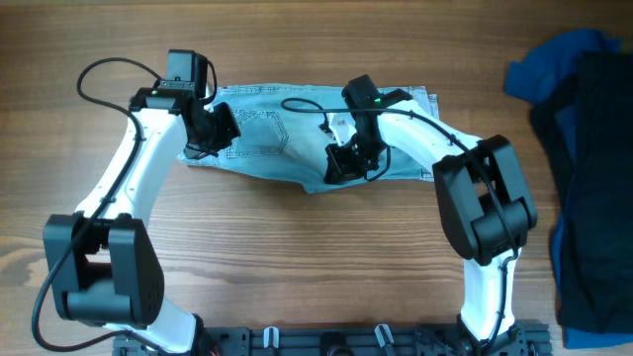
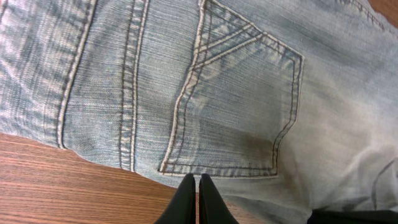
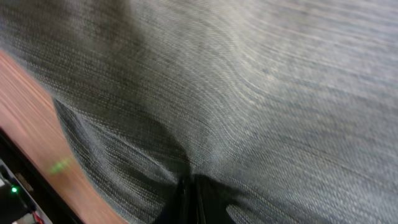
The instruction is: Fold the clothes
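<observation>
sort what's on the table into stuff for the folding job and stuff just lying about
For the job:
- denim shorts
- left gripper
- right gripper

Lying about:
- royal-blue garment
- black garment, heaped with it at the table's right edge

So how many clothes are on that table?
3: faded light-blue denim shorts at centre; a royal-blue garment and a black garment heaped at the right edge. The heap may hide more.
</observation>
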Robot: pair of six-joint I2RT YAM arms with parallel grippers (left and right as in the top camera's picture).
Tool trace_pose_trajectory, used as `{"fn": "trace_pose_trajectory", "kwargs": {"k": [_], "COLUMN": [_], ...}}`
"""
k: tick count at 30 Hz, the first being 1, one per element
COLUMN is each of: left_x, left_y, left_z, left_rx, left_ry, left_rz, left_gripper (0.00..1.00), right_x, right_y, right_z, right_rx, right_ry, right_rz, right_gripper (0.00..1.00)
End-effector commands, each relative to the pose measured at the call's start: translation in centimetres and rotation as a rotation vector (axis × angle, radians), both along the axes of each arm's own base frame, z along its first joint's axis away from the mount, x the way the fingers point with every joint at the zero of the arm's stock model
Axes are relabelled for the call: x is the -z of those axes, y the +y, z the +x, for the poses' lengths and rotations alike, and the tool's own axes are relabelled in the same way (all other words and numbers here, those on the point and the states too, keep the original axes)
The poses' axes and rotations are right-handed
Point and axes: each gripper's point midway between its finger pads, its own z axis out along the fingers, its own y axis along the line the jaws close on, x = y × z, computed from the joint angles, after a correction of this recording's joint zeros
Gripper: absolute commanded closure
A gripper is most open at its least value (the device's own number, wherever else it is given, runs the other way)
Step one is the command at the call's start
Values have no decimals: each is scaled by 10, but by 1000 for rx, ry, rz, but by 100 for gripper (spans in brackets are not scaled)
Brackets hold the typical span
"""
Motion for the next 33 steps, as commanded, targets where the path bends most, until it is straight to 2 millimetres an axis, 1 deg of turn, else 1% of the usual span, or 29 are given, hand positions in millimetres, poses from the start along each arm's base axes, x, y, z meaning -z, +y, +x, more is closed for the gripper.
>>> {"fn": "trace_pose_trajectory", "kwargs": {"k": [1,2,3,5,6,7,9,11,12,13,16,18,21,23,24,29,31,33], "left_x": [1,1,1,1,1,1,1,1,1,1,1,1,1,1,1,1,1,1], "left_y": [5,5,5,5,5,5,5,5,5,5,5,5,5,5,5,5,5,5], "left_z": [1,1,1,1,1,1,1,0,0,0,0,0,0,0,0,0,0,0], "left_rx": [-25,-25,-25,-24,-25,-25,-24,-24,-24,-24,-24,-25,-24,-24,-24,-25,-29,-32], "left_ry": [2,3,3,3,3,2,5,7,8,8,7,7,7,7,7,6,6,7], "left_rz": [8,8,8,8,9,8,8,8,8,8,8,8,9,9,9,8,7,7], "left_gripper": [96,96,96,96,96,96,96,96,96,96,96,96,96,96,96,96,96,96], "right_x": [6,10,9,0,-11,-25,-65,-86,-90,-87,-71,-56,-24,-9,-6,-6,-10,-30], "right_y": [2,-1,-1,0,3,6,10,10,8,6,8,11,14,14,14,11,9,18], "right_z": [-6,-3,-2,5,11,19,42,60,71,78,83,89,97,98,98,108,116,124], "right_rx": [-44,-26,-29,-22,-21,-19,-3,15,58,79,73,52,27,22,20,14,63,147], "right_ry": [-26,-34,-38,-59,-84,-121,-237,-341,-382,-400,-399,-409,-406,-395,-392,-441,-444,-411], "right_rz": [-16,-38,-35,-25,-13,3,48,49,23,4,-6,-10,-17,-23,-26,-40,-31,20], "right_gripper": [96,95,96,96,96,96,96,96,96,96,96,96,96,96,96,96,96,96]}}
